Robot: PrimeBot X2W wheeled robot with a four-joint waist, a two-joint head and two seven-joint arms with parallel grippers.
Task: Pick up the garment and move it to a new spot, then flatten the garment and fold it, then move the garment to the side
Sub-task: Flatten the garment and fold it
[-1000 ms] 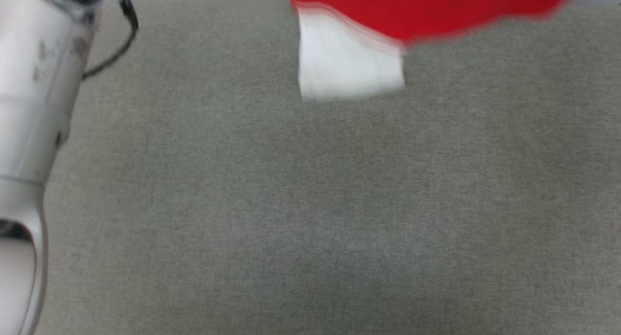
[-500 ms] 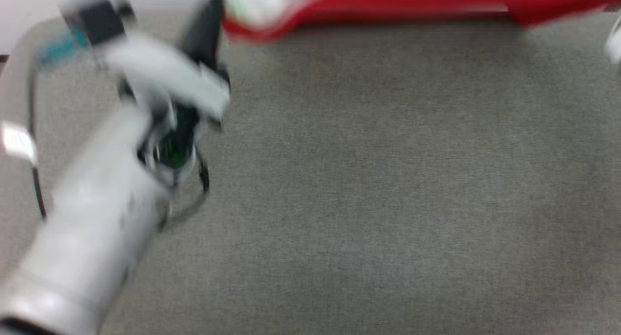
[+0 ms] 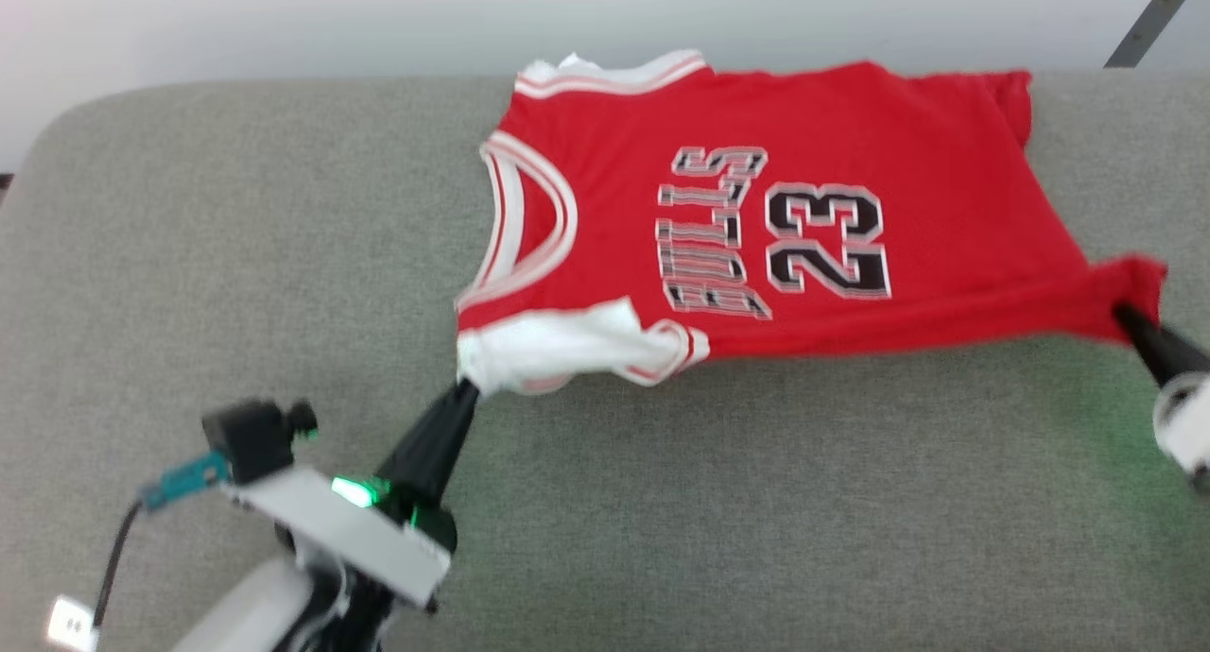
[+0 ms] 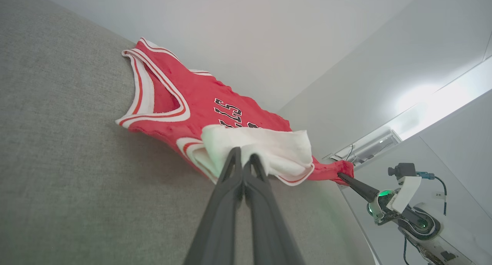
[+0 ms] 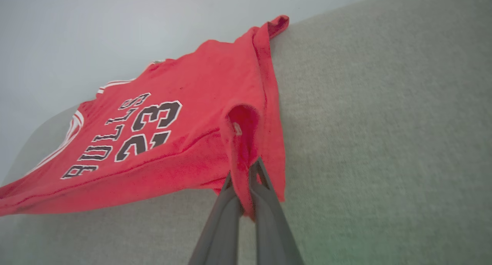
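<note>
Shirt [image 3: 756, 236] is stretched along the sofa's [image 3: 662, 501] far edge. My left end effector [image 3: 465, 387] is clamped on the white sleeve [image 3: 558, 350], my right end effector [image 3: 1125, 314] on the hem corner. Best to pull evenly and lower it flat before letting go.

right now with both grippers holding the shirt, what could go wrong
The left gripper pinches only the bunched white sleeve; a harder pull could slip it free.
The right gripper holds just a small hem corner, which may also slip.
The shirt has its far edge at the grey cushion's back edge and might slide off behind.
</note>
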